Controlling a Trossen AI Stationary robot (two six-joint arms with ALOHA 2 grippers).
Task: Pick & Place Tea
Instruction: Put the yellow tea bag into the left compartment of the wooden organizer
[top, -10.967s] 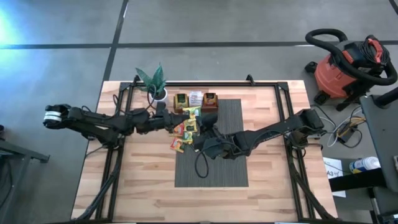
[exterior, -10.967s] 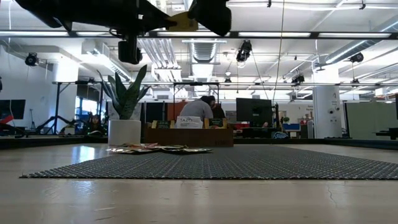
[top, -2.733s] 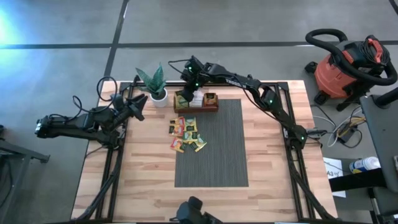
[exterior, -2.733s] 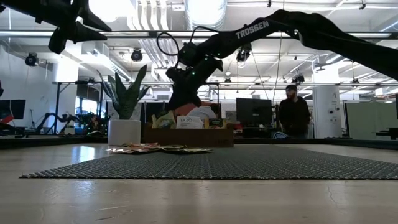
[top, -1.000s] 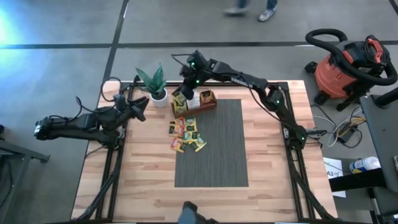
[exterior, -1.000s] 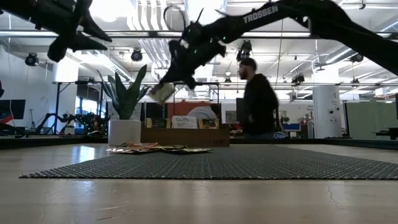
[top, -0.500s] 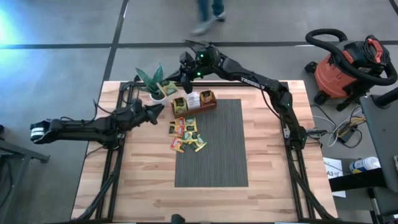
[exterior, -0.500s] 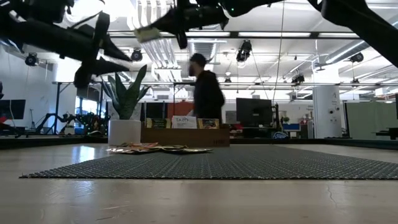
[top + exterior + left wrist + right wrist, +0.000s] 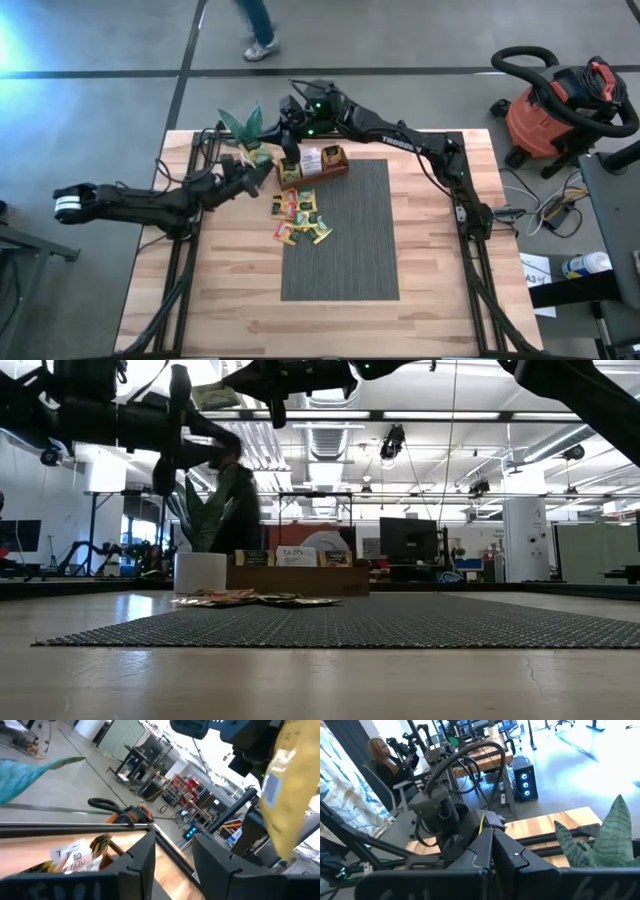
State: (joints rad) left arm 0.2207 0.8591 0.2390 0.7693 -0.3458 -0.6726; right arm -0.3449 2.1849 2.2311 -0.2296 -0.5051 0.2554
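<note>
Yellow sachet held aloft beside the tray

The long brown wooden compartment tray (image 9: 315, 165) holds upright tea packets. The right gripper (image 9: 283, 122) pinches a yellow tea sachet (image 9: 290, 785) above the plant; the left gripper (image 9: 262, 172), spread, hovers near. More tea sachets (image 9: 302, 215) lie on the grey mat (image 9: 355, 240); tray contents partly hidden.

White capital letters reading "TROSSEN" run along the dark upper link of the right arm (image 9: 392, 132) in the high view, small but legible, between two and three o'clock from the brown tray.

In the left wrist view a white tea sachet (image 9: 75, 856) standing in the wooden tray (image 9: 131, 847) carries dark letters, "T" on the top line and what looks like "TAZO" beneath; the last letters are unsure.

In the low view the same white sachet (image 9: 296, 556) in the tray bears a short dark word, "TAZO".

The yellow sachet (image 9: 289, 790) in the left wrist view has a pale label whose print cannot be read.
</note>
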